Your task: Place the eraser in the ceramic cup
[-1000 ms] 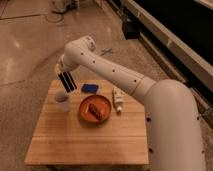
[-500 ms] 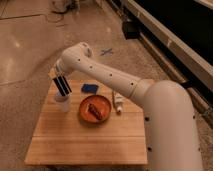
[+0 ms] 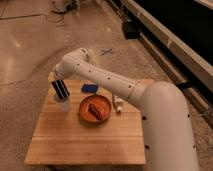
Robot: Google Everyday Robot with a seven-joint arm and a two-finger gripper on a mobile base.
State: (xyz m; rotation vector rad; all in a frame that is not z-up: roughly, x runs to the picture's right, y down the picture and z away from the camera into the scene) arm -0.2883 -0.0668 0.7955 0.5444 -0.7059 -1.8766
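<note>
The black gripper fingers with pale stripes are at a clear slant, their tips at the mouth of the small white ceramic cup [image 3: 63, 105] at the table's left side. My gripper [image 3: 56, 80] is at the end of the white arm, directly above the cup, and holds nothing. The cup's rim is partly hidden behind the fingers.
An orange-brown bowl [image 3: 95, 108] with something reddish in it sits right of the cup. A flat blue object [image 3: 90, 88] lies behind it, a white tube [image 3: 117, 104] to its right. All rest on a small wooden table [image 3: 85, 140]. My arm spans the table's back.
The gripper has moved down a little, bringing its fingertips down to the cup's mouth. The cup, bowl, blue object and tube have stayed in place.
</note>
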